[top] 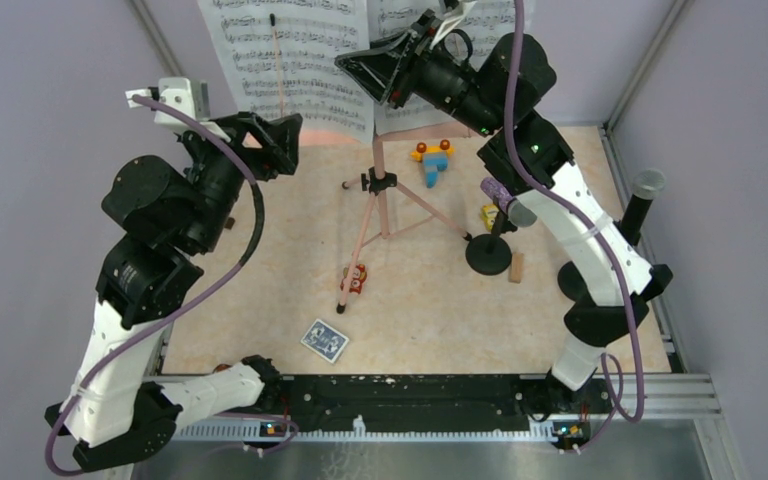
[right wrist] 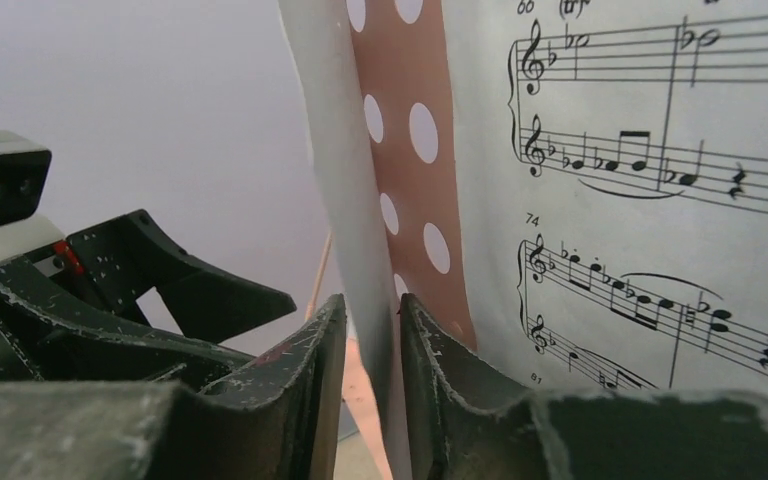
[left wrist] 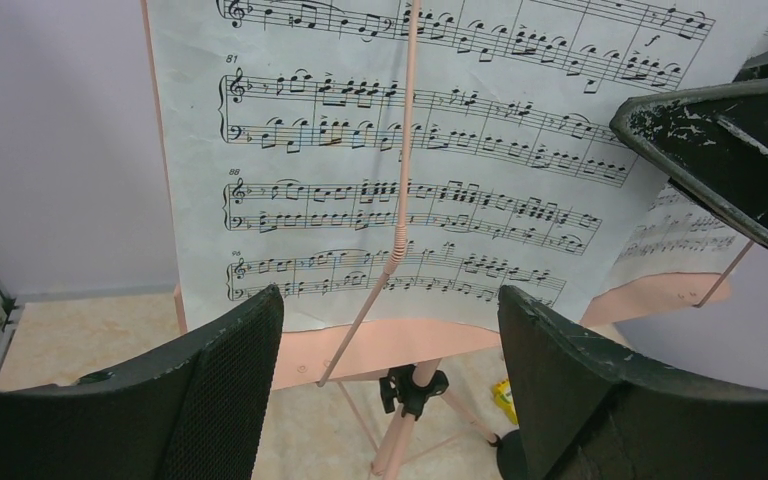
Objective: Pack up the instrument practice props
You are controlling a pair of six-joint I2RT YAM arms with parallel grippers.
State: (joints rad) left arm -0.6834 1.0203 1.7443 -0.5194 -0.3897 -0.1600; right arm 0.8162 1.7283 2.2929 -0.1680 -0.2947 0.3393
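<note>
The salmon-pink music rack stands on its tripod mid-table with white sheet-music pages resting on it. My right gripper is up at the rack, its jaws narrow on either side of the left page's edge. A slim gap shows beside the left finger. The perforated rack panel shows behind. My left gripper stands wide open in front of the left page, touching nothing. A purple-glitter microphone sits in a black holder. A black grey-headed microphone stands at the right.
A blue card pack lies near the front. Colourful toys lie behind the tripod, and a small one lies by its front foot. A wooden block is beside the holder base. Grey walls close in both sides.
</note>
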